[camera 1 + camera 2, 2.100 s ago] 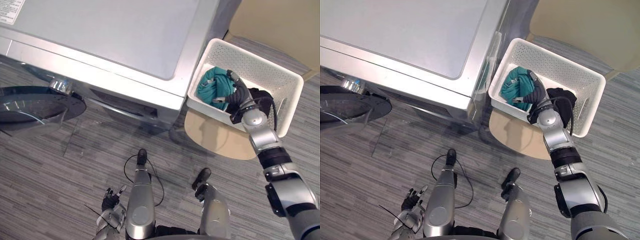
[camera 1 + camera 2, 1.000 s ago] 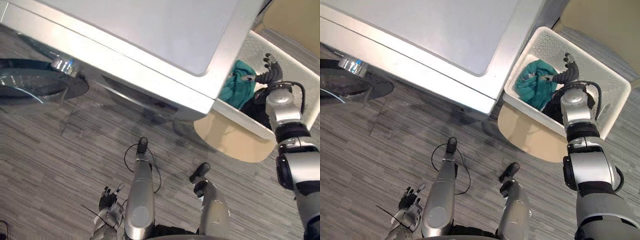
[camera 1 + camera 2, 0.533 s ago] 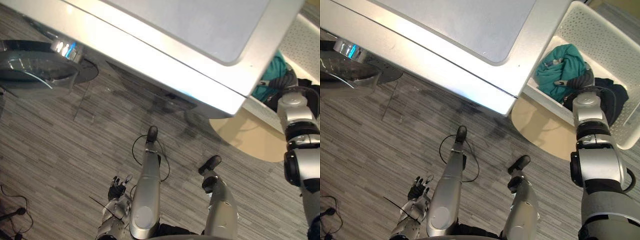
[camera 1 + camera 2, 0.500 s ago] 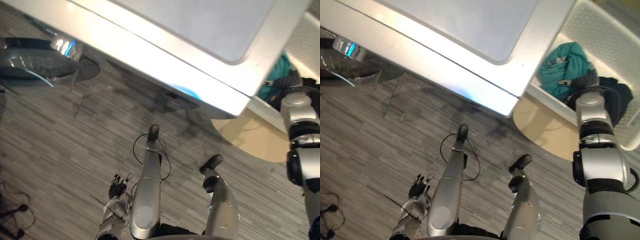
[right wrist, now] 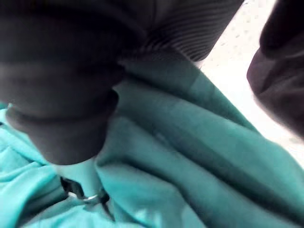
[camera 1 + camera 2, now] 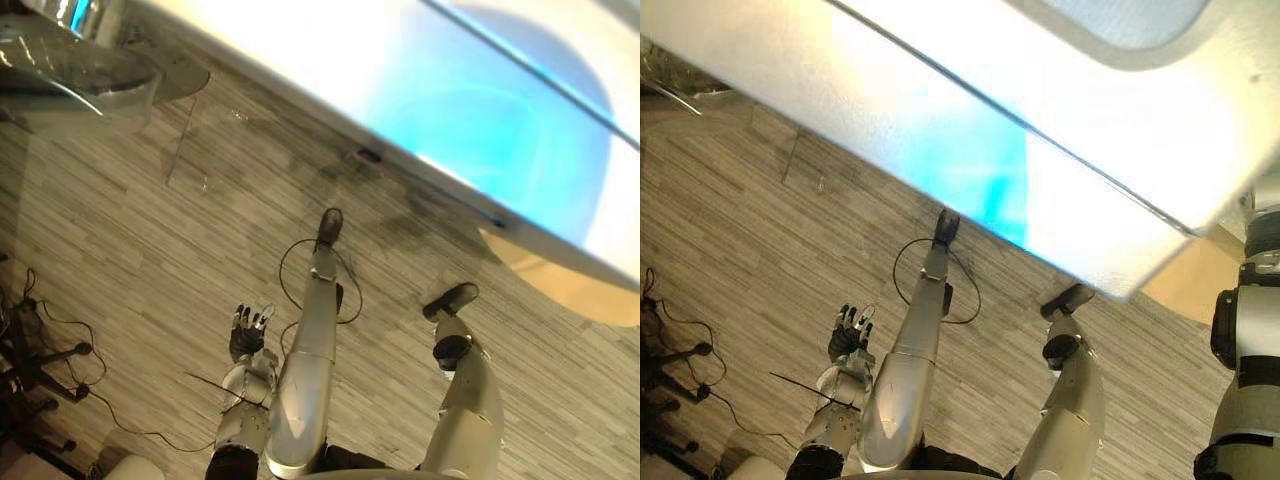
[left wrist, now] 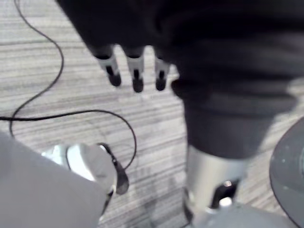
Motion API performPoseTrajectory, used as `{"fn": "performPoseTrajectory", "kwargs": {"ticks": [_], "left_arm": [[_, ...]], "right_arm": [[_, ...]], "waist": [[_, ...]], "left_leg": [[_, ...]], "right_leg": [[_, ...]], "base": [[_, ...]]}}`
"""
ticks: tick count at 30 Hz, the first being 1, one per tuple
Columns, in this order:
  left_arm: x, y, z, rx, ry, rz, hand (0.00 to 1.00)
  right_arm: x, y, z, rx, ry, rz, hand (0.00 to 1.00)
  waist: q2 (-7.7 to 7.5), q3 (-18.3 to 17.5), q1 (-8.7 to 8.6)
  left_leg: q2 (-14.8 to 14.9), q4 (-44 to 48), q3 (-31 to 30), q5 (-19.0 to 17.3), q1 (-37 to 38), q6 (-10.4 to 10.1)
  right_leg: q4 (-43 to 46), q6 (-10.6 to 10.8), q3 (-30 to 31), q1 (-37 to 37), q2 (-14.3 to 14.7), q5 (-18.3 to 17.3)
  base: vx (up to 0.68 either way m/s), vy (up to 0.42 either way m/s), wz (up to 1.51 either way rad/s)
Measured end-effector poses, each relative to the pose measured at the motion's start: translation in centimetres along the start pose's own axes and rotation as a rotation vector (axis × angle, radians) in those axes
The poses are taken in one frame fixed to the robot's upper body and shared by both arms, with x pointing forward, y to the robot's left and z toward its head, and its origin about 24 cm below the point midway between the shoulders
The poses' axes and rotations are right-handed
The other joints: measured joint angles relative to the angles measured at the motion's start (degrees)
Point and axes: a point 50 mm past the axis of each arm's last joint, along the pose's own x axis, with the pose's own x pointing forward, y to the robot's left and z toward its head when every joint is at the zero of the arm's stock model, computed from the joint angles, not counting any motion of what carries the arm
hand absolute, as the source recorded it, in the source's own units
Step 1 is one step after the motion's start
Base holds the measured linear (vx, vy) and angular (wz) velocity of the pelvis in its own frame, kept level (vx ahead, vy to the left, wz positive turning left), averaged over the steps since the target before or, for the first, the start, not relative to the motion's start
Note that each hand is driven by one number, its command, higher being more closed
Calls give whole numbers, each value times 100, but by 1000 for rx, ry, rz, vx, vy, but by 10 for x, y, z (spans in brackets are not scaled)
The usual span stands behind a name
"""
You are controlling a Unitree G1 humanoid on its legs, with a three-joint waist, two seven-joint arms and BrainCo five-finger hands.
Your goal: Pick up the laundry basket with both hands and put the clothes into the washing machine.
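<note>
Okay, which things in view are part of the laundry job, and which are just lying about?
Part of the job:
washing machine
its open door
white basket
teal garment
dark garment
right hand, against the teal garment
left hand, fingers straight, low near the floor

Just lying about:
round beige surface
black cables on the floor

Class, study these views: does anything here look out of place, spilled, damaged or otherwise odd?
Nothing looks spilled or damaged. One oddity: the left hand hangs open above the floor, holding nothing, while the right hand is against the teal garment in the basket.
</note>
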Motion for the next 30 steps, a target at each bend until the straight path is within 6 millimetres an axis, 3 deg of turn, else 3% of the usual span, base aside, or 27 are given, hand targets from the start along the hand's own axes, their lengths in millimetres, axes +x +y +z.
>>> {"fn": "performPoseTrajectory", "kwargs": {"ticks": [5,8,10,14,17,21,24,27,29,30], "left_arm": [[1,3,3,-17,-15,20,0],[1,3,7,-32,-28,21,0],[1,5,7,-41,-27,40,0],[1,19,8,-59,-26,102,0],[-1,38,6,-62,-7,169,0],[-4,68,-6,-49,82,279,0],[-9,83,-15,-30,139,336,0],[-12,95,-16,-35,160,380,0],[-17,106,-20,-25,188,414,0],[-22,115,-26,-25,227,438,0]], "right_arm": [[-13,20,-16,13,20,38,100],[-29,47,-35,111,92,94,100],[-45,68,-50,288,192,121,100],[-69,81,-73,635,337,74,100],[-78,81,-77,880,374,19,100],[-83,58,-76,1142,313,-120,100],[-91,46,-75,1265,261,-201,100],[-107,44,-78,1312,234,-215,100],[-128,51,-86,1322,263,-206,100],[-144,56,-96,1312,299,-203,100]], "waist": [[-45,-237,-23],[-103,-320,-75],[-149,-341,-151],[-216,-328,-217],[-363,-329,-353],[-691,-354,-560],[-836,-412,-644],[-941,-474,-773],[-1027,-556,-823],[-1050,-777,-880]], "left_leg": [[49,95,-29,15,-4,-6],[91,271,-10,12,59,-6],[132,263,70,-12,263,20],[119,279,257,-85,678,97],[79,305,350,-114,922,144],[11,272,513,-145,1378,193],[5,255,670,-203,1791,205],[10,194,780,-272,2224,209],[17,44,927,-308,2671,219],[18,-68,994,-314,2876,221]], "right_leg": [[39,-6,-65,63,12,-6],[44,-8,-97,265,40,-7],[83,-62,-89,443,18,-65],[345,-56,18,717,-101,-188],[458,-40,79,895,-208,-253],[545,17,186,1235,-386,-301],[522,58,236,1563,-446,-325],[437,98,289,1936,-460,-339],[318,145,358,2256,-467,-337],[200,177,362,2417,-458,-324]], "base": [[81,-3,3],[61,8,5],[10,21,7],[-33,13,8],[-31,-1,7],[-1,-4,9],[35,-18,-6],[36,-31,-6],[50,-28,-13],[49,-17,-12]]}}
